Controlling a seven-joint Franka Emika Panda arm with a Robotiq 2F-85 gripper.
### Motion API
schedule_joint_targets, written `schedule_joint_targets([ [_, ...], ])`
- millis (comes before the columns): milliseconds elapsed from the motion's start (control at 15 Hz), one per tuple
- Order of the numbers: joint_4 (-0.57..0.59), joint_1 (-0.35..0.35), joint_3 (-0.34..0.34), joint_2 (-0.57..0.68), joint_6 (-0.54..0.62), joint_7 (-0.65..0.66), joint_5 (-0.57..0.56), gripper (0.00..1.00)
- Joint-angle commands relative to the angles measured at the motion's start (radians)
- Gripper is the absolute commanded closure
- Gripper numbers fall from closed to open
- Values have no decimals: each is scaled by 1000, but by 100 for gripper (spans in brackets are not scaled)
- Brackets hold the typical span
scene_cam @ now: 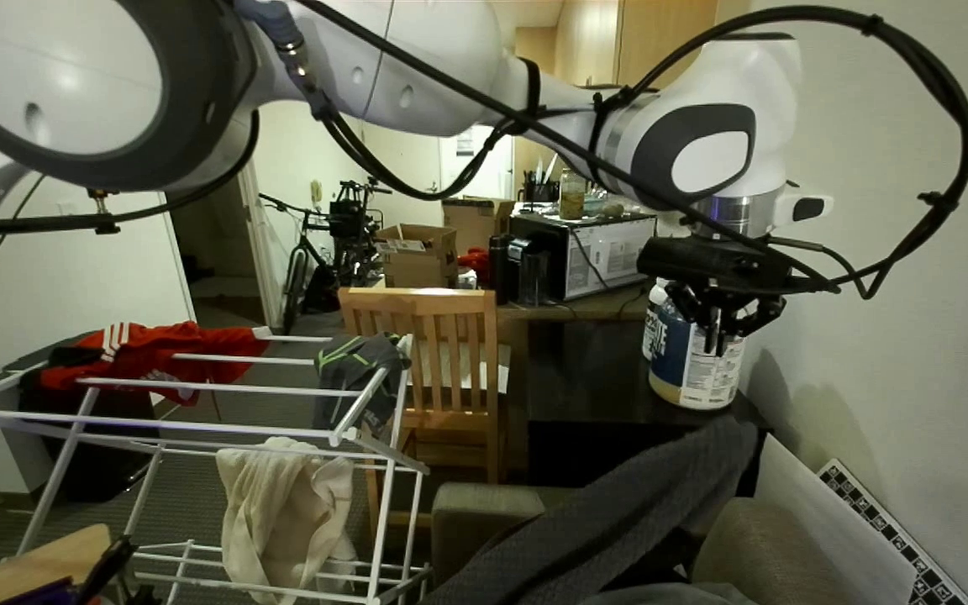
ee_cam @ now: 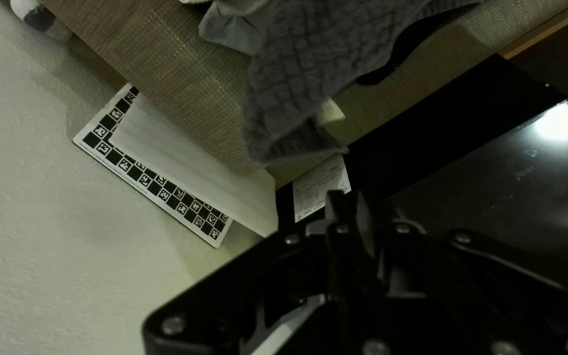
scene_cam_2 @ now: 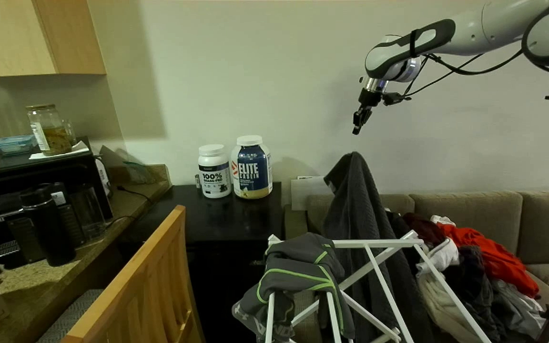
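Grey cloth (scene_cam_2: 361,205) draped on sofa (scene_cam_2: 465,214); gripper (scene_cam_2: 356,131) above, not touching; jaws nearly tog., nothing held; blue-label tub (scene_cam_2: 251,169) on blk cabinet (scene_cam_2: 208,221).

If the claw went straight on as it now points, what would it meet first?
The claw would probably meet the dark grey cloth first; depth is unclear, so it might slip past to a printed sheet beside it.

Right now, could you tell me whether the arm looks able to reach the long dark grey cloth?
Probably yes: in an exterior view the tool hangs above the top of the long dark grey cloth, with nothing visible between them. Its jaws look closed, though, and would likely need opening first.
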Motion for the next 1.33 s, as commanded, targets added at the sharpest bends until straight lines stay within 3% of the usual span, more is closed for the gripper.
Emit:
schedule_joint_targets([
  [0, 42, -8, -15, 3, -78, -11, -19, 59],
  [133, 54, -11, -18, -1, -137, -20, -18, 47],
  [200, 34, -5, -16, 0, -85, 0, 0, 40],
  [267, 36, -5, -17, 0, -93, 0, 0, 59],
  [467, 36, -3, -17, 0, -92, 0, 0, 41],
  [1267, 36, -3, -17, 1, -92, 0, 0, 40],
])
